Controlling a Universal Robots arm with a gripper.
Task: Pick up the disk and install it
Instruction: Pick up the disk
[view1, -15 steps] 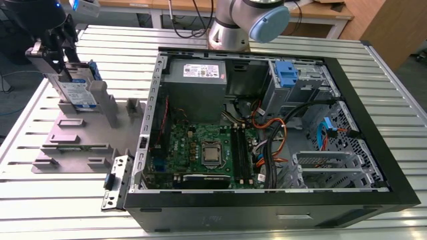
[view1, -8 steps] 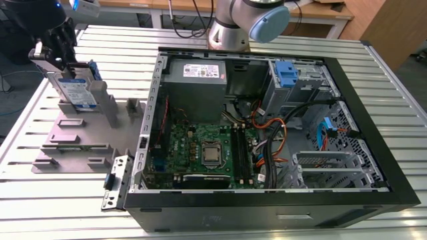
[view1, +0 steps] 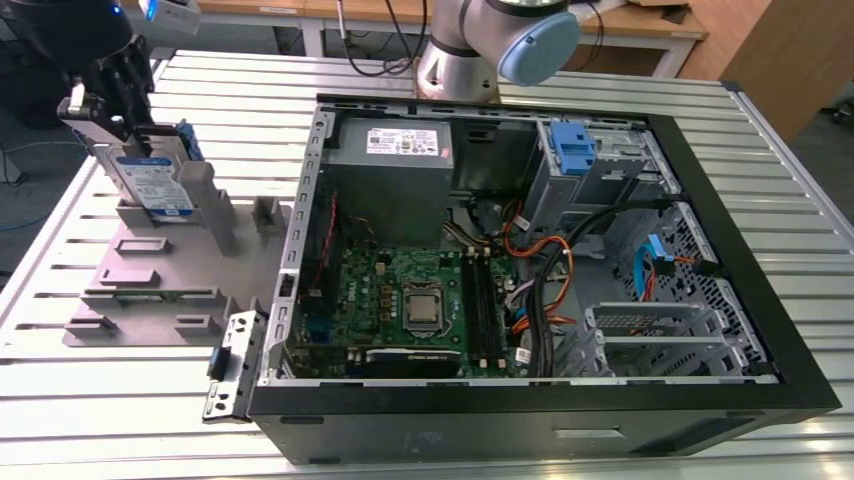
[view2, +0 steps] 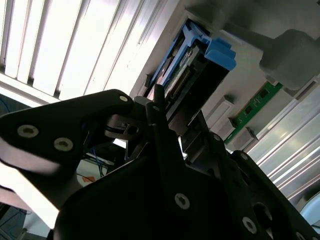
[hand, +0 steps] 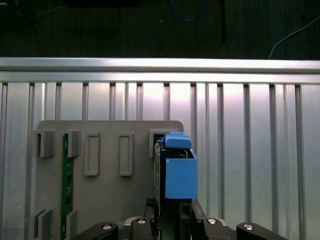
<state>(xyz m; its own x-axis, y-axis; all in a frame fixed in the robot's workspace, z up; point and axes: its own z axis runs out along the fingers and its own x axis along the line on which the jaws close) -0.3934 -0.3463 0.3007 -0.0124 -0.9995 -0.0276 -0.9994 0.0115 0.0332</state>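
Looks to be at the pick-up step, with no part of the install done yet. Hovers with the black gripper (hand: 171, 212) lowered over the flat silver-metal disk with blue plastic rails and handle (hand: 180, 177), flanking its upper edge on both sides in the first wrist view. Cannot tell whether clamped on it or merely set beside it. Finds the disk upright, on edge, in a slot of the grey plastic fixture plate (view1: 147, 262) on the ribbed aluminium table (view1: 40, 280), at the exterior view's left, well apart from the blue-latched drive bay (view1: 571, 150) inside the open black computer case (view1: 731, 210). Probably calls next for a firm, square hold across the rails and a straight pull along the slot, untilted, to avoid jamming against the fixture walls.
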